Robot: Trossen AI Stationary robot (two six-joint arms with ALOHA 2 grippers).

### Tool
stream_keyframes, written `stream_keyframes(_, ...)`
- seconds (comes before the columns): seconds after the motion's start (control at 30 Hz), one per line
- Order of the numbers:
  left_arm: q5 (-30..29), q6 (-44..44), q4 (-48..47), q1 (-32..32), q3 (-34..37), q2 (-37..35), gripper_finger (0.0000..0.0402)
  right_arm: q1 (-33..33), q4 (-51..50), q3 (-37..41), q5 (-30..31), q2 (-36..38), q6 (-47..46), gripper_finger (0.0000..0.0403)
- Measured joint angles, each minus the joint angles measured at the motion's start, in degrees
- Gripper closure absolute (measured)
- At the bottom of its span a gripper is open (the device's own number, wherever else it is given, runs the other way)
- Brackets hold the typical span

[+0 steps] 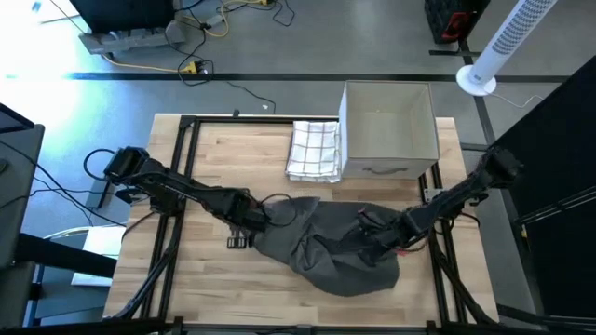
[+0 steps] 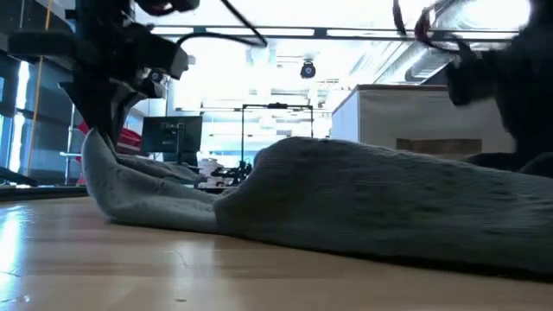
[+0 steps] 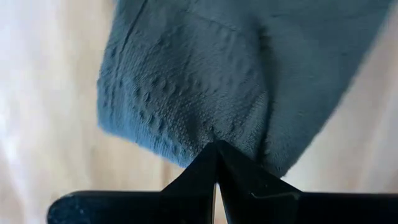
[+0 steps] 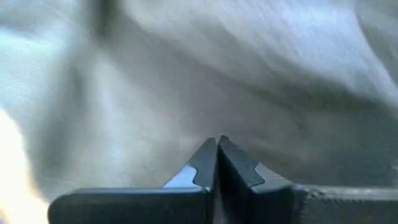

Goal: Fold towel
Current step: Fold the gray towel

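High view shows a dark grey towel (image 1: 326, 244) lying crumpled on the wooden counter (image 1: 200, 288), bunched in a loose heap toward the front middle, with both arms reaching into it from opposite sides. The left tool (image 1: 253, 219) sits at the towel's left edge; in the left wrist view its fingers (image 3: 205, 171) are pressed together on a hem of the textured cloth, so it is pinching the towel. The right tool (image 1: 372, 223) rests on the right part of the heap, and in the right wrist view its two tips meet against blurred grey cloth; whether fabric is caught between them cannot be told from that view. Low view has the towel's left corner drawn up off the counter under the left tool (image 2: 104, 130), the rest spreading in a long low mound to the right. Behind the towel, toward the far edge, a white open box (image 1: 388, 130) stands on the counter, and a folded white checked cloth (image 1: 313, 149) lies just beside its left wall.
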State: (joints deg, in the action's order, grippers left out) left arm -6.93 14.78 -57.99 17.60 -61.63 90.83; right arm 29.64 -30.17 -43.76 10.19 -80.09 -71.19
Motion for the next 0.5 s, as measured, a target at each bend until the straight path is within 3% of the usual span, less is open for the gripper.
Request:
stream_keyframes(0.2, 3.0, -5.8, 4.3, 2.9, 0.4, 0.0, 0.0402, -5.4, -0.5, -8.2, 13.3, 3.2, -0.6, 0.0403)
stream_keyframes(0.37, 4.9, -5.2, 7.6, 3.3, 2.3, 0.0, 0.0401, -14.9, -0.8, -13.8, 6.6, -1.3, 1.4, 0.0403)
stream_keyframes(0.5, 5.0, -2.8, 8.6, 3.9, 3.5, -0.1, 0.0401, -20.0, -2.3, -19.6, 4.9, -6.5, 1.3, 0.0403)
